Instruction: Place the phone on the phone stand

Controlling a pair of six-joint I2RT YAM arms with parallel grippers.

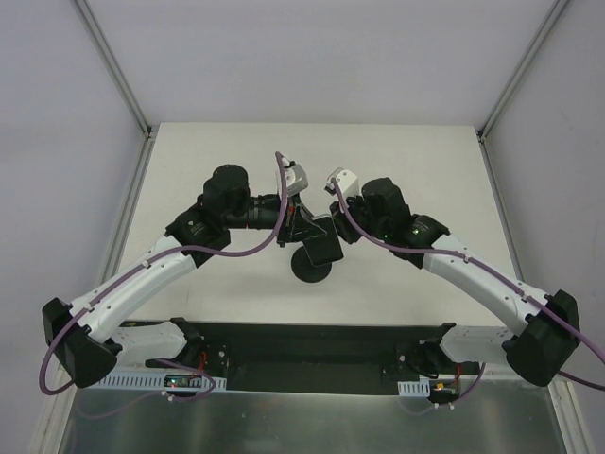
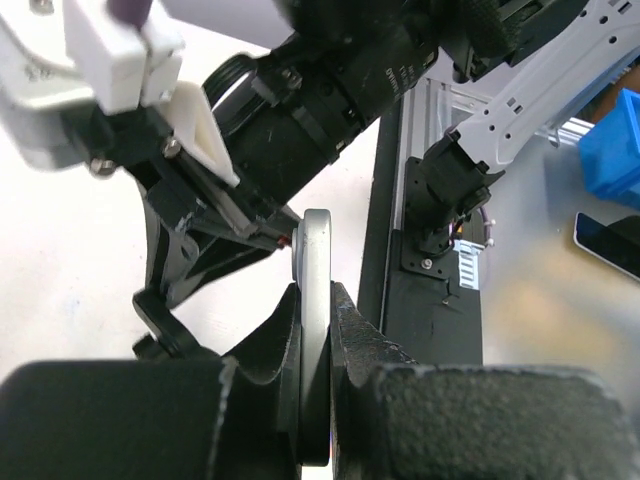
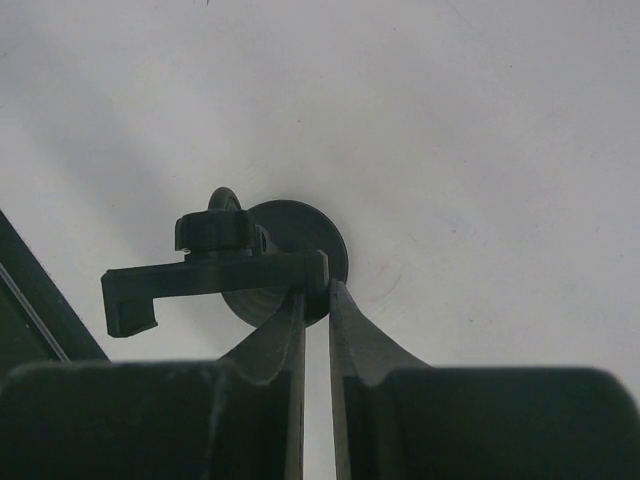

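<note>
The phone (image 2: 315, 330) shows edge-on as a thin silver strip in the left wrist view. My left gripper (image 2: 316, 300) is shut on it, both fingers pressed on its faces. In the top view the left gripper (image 1: 299, 223) holds the phone (image 1: 323, 248), a dark tilted slab, just above the phone stand's round base (image 1: 312, 270). The right wrist view shows the phone stand from above: disc base (image 3: 318, 228), knob and bracket arm (image 3: 220, 275). My right gripper (image 3: 317, 290) is closed on the bracket's right end; in the top view the right gripper (image 1: 331, 216) meets the left one over the stand.
The white table (image 1: 312, 151) is bounded by metal frame posts at the back corners. A black base plate (image 1: 312, 345) runs along the near edge. In the left wrist view a blue bin (image 2: 612, 140) and a dark flat slab (image 2: 608, 245) lie beyond the plate.
</note>
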